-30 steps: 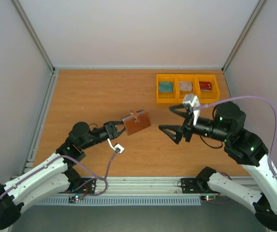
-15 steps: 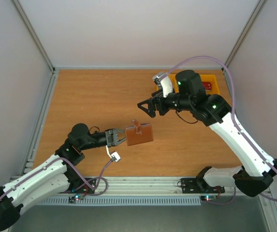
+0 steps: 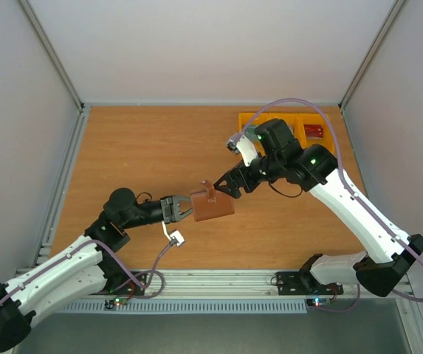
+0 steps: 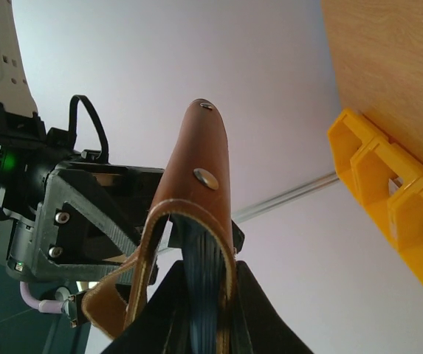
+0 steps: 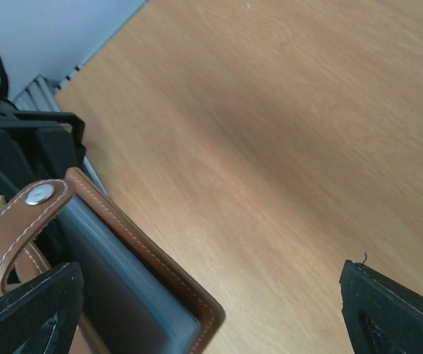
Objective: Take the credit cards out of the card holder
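We hold the small brown leather bifold card holder above the middle of the wooden worktop, left jaws clamped on its near edge. Our right jaws stand wide apart just beside its far corner. Next, we judge, comes a pinch inside the blue-grey lining. The holder gapes slightly, its snap tab undone, and no card shows.

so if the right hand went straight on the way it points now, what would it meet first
Most likely the card holder, held up by the left hand; its edge sits between the right hand's open fingers, though depth is unclear.
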